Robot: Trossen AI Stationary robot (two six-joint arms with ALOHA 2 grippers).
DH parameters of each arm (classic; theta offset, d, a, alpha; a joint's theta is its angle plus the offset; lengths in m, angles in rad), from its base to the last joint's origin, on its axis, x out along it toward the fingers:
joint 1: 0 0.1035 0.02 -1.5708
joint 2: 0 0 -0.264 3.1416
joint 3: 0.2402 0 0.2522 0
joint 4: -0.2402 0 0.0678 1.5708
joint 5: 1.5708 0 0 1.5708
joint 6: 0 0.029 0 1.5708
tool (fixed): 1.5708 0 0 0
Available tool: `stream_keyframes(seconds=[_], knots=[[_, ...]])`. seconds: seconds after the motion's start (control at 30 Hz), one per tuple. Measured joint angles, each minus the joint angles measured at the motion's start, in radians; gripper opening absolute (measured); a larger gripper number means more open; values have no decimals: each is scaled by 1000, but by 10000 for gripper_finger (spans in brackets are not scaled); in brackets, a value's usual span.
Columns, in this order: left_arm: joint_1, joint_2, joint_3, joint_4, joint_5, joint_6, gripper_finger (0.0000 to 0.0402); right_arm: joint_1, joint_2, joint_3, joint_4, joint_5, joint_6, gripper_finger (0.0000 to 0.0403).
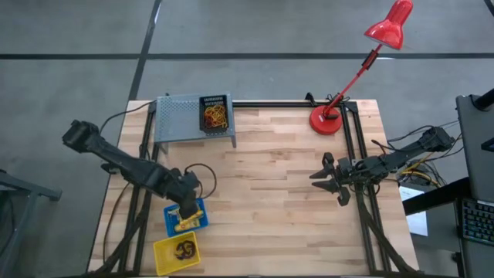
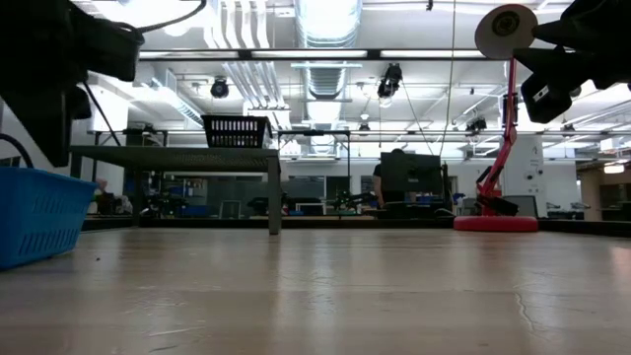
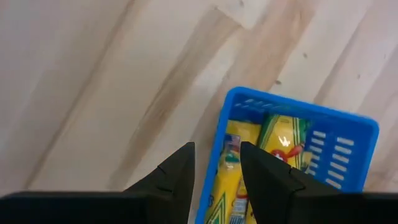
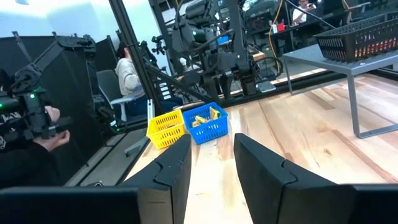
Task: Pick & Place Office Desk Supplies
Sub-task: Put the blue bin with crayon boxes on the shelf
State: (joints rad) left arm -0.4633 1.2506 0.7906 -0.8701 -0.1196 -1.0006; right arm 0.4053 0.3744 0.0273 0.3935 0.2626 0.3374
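Note:
A blue bin point(image 1: 199, 224) near the table's left near corner holds yellow supplies point(image 3: 273, 146). Beside it, nearer the edge, a yellow bin point(image 1: 166, 259) holds small dark rings point(image 1: 185, 249). Red, orange and yellow rubber bands point(image 1: 214, 116) fill a black bin on the grey shelf point(image 1: 181, 120). My left gripper point(image 1: 187, 202) is open and hovers above the blue bin's far edge point(image 3: 298, 109); in the left wrist view its fingers point(image 3: 217, 180) stand either side of one bin wall, well above it. My right gripper point(image 1: 328, 179) is open, raised over the table's right side.
A red desk lamp stands with its base point(image 1: 326, 120) at the far right of the table. The grey shelf on legs occupies the far left. Bare wood lies between the two arms. A person point(image 4: 127, 71) sits beyond the table's left side.

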Motion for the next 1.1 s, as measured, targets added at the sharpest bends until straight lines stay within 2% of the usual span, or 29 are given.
stream_keyframes(seconds=[0.33, 0.67, 0.83, 1.1], knots=[[0, 98, 0, 40, 15, 84, 136, 0, 0, 0, 0, 0, 0, 119], [0, 184, 0, 55, 19, 96, 131, 0, 0, 0, 0, 0, 0, 121], [0, 198, 0, 63, 19, 96, 108, 0, 0, 0, 0, 0, 0, 114], [0, 198, 0, 69, 20, 92, 39, 0, 0, 0, 0, 0, 0, 113]])
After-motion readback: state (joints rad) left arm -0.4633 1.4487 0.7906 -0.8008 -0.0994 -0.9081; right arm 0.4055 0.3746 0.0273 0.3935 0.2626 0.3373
